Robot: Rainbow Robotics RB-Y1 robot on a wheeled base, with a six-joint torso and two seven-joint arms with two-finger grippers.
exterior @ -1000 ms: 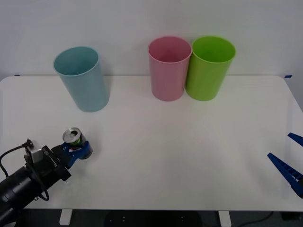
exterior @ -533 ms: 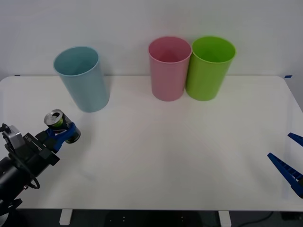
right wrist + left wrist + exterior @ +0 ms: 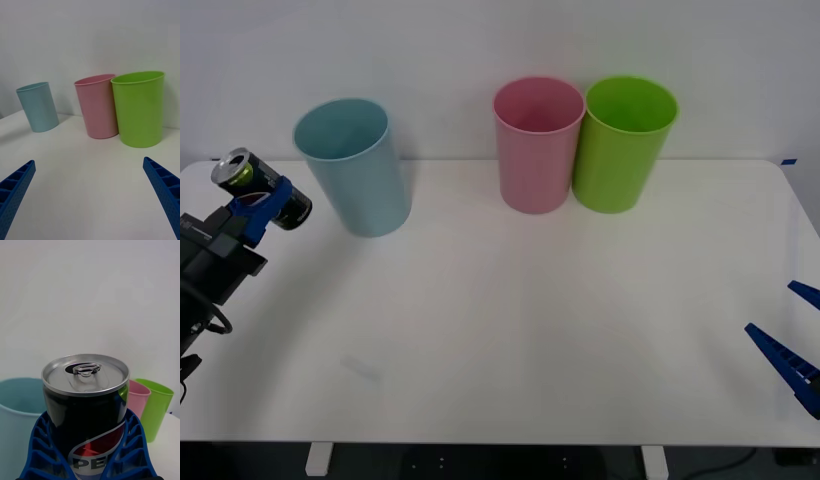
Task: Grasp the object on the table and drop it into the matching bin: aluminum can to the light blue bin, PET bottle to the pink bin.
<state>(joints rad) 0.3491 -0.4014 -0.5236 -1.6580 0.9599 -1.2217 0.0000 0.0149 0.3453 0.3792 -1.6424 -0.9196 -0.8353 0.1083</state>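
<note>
My left gripper (image 3: 265,202) is shut on the aluminum can (image 3: 242,173), held in the air over the table's (image 3: 510,330) far left, just left of the light blue bin (image 3: 357,165). The can has a silver top with a pull tab and a dark body with green marks. Up close in the left wrist view, the can (image 3: 88,405) sits upright between my blue fingers (image 3: 39,450), with the light blue bin (image 3: 18,416) behind it. The pink bin (image 3: 536,143) stands at the back centre. My right gripper (image 3: 790,345) rests open at the table's right edge.
A lime green bin (image 3: 623,142) stands touching the pink bin's right side. From the right wrist, the light blue bin (image 3: 38,107), pink bin (image 3: 98,105) and green bin (image 3: 139,108) line the back near a white wall. White tabletop spreads in front of them.
My left gripper has lifted the can from the table's front left, up and back toward the light blue bin's rim height. The right arm has not moved.
</note>
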